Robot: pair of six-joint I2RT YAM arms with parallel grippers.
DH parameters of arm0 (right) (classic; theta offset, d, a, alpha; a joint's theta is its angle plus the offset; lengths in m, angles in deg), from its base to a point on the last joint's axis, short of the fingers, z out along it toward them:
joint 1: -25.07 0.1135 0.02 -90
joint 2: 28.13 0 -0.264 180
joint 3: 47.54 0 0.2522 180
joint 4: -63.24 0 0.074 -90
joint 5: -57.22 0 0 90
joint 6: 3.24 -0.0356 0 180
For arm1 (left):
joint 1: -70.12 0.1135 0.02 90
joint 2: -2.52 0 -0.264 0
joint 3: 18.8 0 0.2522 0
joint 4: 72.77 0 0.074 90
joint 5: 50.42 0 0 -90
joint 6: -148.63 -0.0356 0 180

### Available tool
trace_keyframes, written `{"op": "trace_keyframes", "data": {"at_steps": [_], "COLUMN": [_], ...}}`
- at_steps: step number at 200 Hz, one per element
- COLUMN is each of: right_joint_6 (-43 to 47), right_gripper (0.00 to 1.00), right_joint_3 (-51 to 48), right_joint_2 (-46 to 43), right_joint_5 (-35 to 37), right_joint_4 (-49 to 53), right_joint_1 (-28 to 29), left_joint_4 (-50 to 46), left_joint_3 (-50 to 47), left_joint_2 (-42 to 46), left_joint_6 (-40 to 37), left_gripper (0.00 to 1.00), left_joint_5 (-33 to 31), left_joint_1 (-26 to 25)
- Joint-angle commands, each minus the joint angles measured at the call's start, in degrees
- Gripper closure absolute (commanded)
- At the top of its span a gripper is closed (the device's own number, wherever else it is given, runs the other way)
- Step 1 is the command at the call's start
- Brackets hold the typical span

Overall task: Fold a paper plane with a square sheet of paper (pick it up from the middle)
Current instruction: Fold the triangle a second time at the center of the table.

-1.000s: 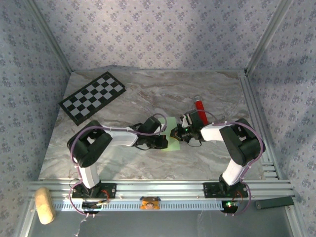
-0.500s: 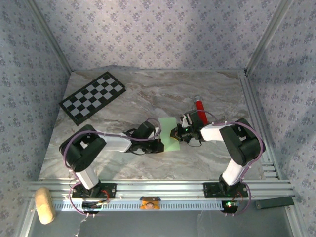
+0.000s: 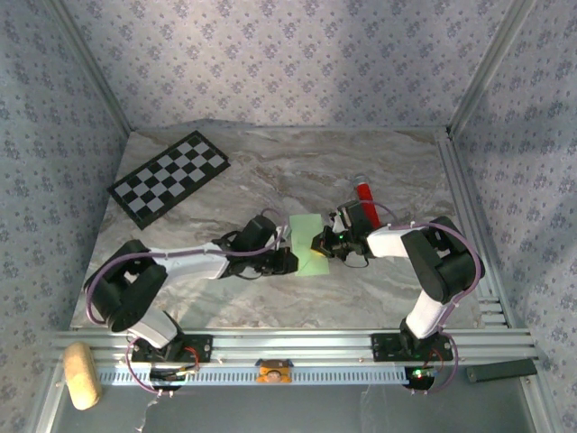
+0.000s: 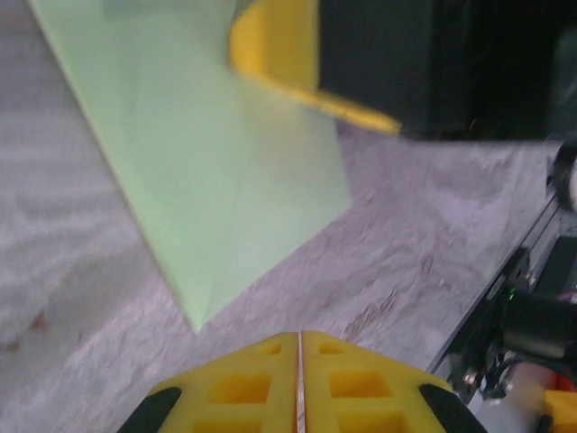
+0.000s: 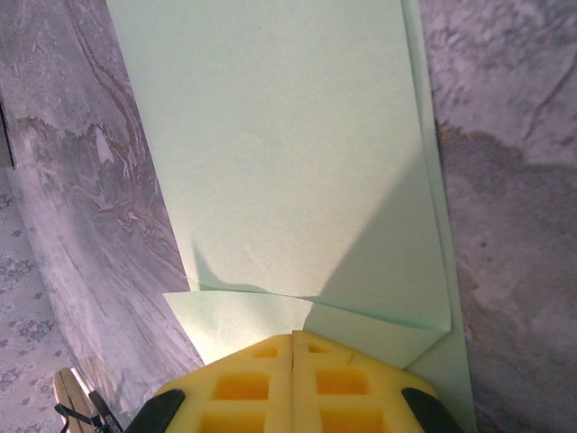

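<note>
— Left gripper (image 3: 287, 262)?
— Jaws pressed together, holding nothing, at nine o'clock of the square sheet of paper (image 3: 306, 239).
— The paper?
— Light green, folded into creased flaps, flat mid-table.
— Right gripper (image 3: 321, 244)?
— Jaws together at three o'clock, over its edge.

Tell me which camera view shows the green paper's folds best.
Right wrist view: the green paper spreads across most of the frame, and a folded flap with its crease is sharp. The left wrist view shows one pointed corner with a crease, its top partly covered. The top external view gives a small green patch.
</note>
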Motion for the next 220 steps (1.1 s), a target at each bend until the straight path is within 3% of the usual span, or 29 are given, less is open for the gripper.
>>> {"op": "trace_keyframes", "data": {"at_steps": [1,60,112,149,177,220], "right_joint_6": [-0.57,-0.47,1.50,3.41,4.27,4.05], "right_gripper": [1.00,1.00,0.99,0.98,0.98,0.99], "right_joint_3": [-1.71,-1.90,0.88,2.29,2.43,-0.58], "right_joint_2": [2.19,1.22,-1.53,-5.24,-2.47,0.49], "right_joint_5": [5.24,4.85,1.62,-0.59,-2.06,2.34], "right_joint_4": [6.38,5.05,5.05,5.03,5.66,6.13], "right_joint_1": [-0.64,-0.49,-1.08,-0.36,1.31,-0.71], "left_joint_4": [2.23,0.94,1.33,-0.50,-2.29,-4.40], "left_joint_3": [4.62,7.85,0.94,0.64,1.83,2.68], "left_joint_2": [-4.82,-14.33,-14.92,-14.04,-13.86,-13.78], "left_joint_6": [0.40,1.16,1.19,0.09,-1.21,-2.18], "left_gripper": [0.92,0.98,1.00,1.00,1.00,1.00], "left_joint_5": [2.42,0.98,-1.13,-2.08,-2.83,-3.31], "left_joint_1": [1.66,1.28,0.27,0.11,0.12,0.23]}}
